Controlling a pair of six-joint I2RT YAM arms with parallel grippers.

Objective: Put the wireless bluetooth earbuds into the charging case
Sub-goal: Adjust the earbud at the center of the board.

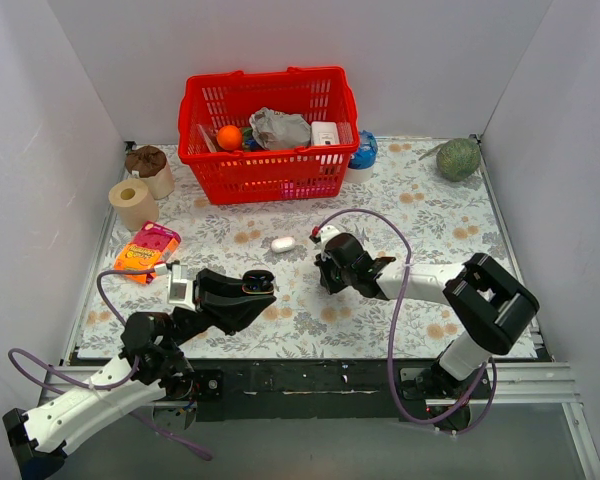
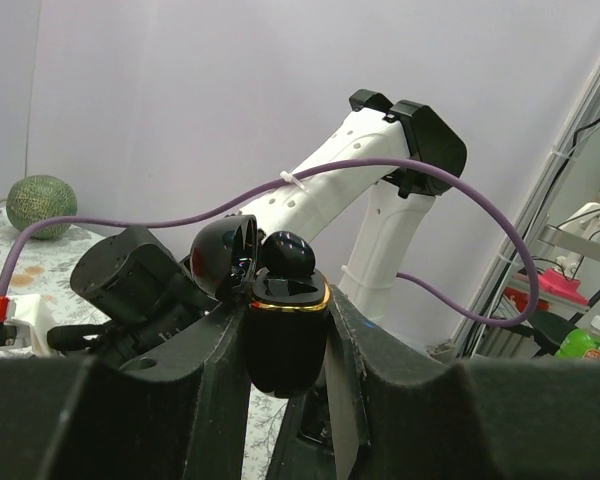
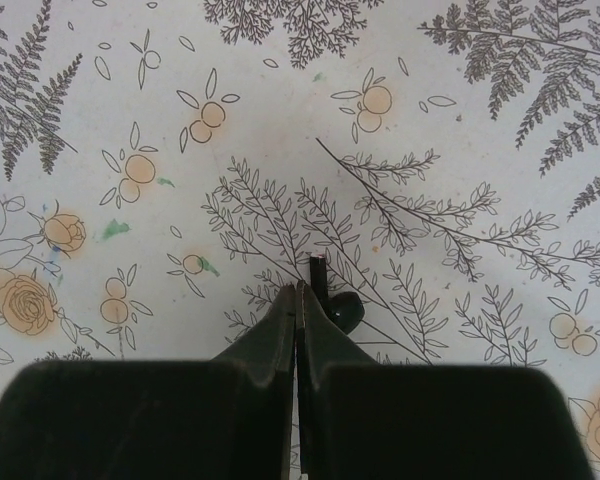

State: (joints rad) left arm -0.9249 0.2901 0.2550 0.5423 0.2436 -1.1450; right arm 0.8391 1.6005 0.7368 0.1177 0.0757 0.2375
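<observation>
Left jaws: closed on the case [image 2: 285,340], its lid [image 2: 220,255] open.
First earbud [image 2: 287,254]: sat in the case, above the jaws.
Right jaws: fully closed, low over the bench [image 3: 280,120].
Second earbud [image 3: 343,310]: at the right jaws' tips; grip unclear.
Remaining: probably the second earbud only.

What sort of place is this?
Likely a robot test booth: white walls box in a floral-clothed table, a red basket holds props, and the left arm and right arm are bolted at its near edge.
</observation>
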